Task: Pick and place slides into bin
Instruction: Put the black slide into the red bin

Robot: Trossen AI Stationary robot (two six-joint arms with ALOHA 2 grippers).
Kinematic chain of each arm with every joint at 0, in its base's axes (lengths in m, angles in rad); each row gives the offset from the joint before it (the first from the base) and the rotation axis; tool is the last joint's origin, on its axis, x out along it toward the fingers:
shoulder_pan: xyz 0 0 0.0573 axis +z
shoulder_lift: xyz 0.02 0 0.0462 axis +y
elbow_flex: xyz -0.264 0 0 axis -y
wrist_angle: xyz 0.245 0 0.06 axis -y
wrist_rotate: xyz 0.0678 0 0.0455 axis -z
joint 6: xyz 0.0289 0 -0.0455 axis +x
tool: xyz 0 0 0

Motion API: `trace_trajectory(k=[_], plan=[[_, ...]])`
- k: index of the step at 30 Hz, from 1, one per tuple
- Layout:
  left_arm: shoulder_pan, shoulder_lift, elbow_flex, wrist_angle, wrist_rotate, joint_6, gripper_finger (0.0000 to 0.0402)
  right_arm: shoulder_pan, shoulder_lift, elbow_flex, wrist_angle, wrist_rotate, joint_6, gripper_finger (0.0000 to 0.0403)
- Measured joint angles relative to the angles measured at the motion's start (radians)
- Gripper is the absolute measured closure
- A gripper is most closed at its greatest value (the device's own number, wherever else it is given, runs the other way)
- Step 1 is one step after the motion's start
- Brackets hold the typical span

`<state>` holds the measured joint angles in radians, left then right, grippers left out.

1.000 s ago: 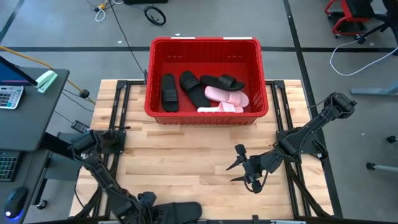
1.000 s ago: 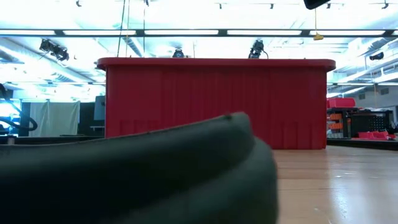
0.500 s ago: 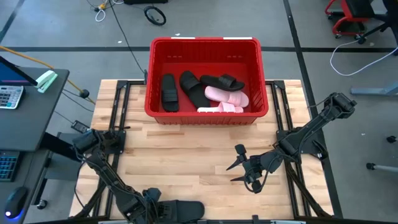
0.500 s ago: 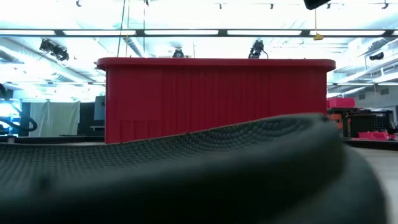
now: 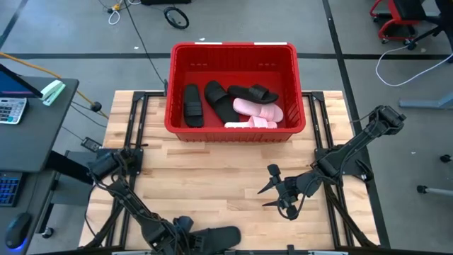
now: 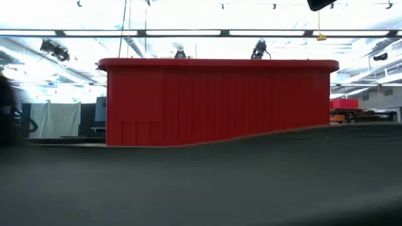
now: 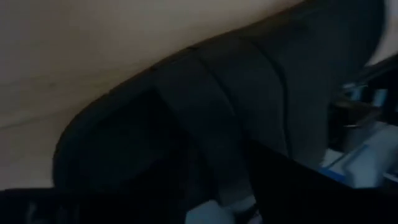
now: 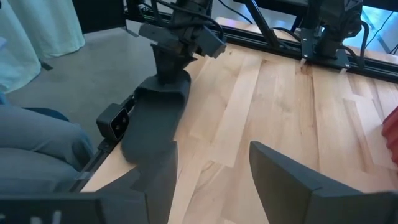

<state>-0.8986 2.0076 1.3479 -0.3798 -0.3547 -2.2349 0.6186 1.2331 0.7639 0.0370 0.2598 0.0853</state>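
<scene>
No text, label, brand, number or sign can be read in any view. The red bin [image 5: 233,51], the slides inside it and the wooden table [image 5: 226,177] show no lettering. A calculator [image 5: 10,110] sits on a side desk, but its key markings are too small to make out.

A pale wooden worktop [image 5: 219,191] of narrow planks stands on a grey floor [image 5: 85,42] crossed by dark lines. A black cable [image 5: 141,42] trails over the floor, ending near a coiled loop [image 5: 177,15]. On the left sits a dark desk [image 5: 32,127] carrying a calculator [image 5: 10,110] and a green object [image 5: 53,92]. A red chair base [image 5: 400,18] stands at the far right. Seen level, long ceiling lights [image 6: 188,32] run across the room, with pale curtains [image 6: 53,119] behind.
</scene>
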Motion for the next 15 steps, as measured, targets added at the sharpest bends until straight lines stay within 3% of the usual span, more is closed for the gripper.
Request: trace_trajectory(k=[8, 15], plan=[[0.002, -0.004, 0.0, 0.026, -0.064, 0.024, 0.0282, 0.0, 0.0, 0.0, 0.001, 0.0, 0.0, 0.0197], [0.018, -0.004, 0.0, 0.038, -0.103, 0.061, 0.028, 0.0, 0.0, 0.0, 0.001, 0.0, 0.001, 0.0197]])
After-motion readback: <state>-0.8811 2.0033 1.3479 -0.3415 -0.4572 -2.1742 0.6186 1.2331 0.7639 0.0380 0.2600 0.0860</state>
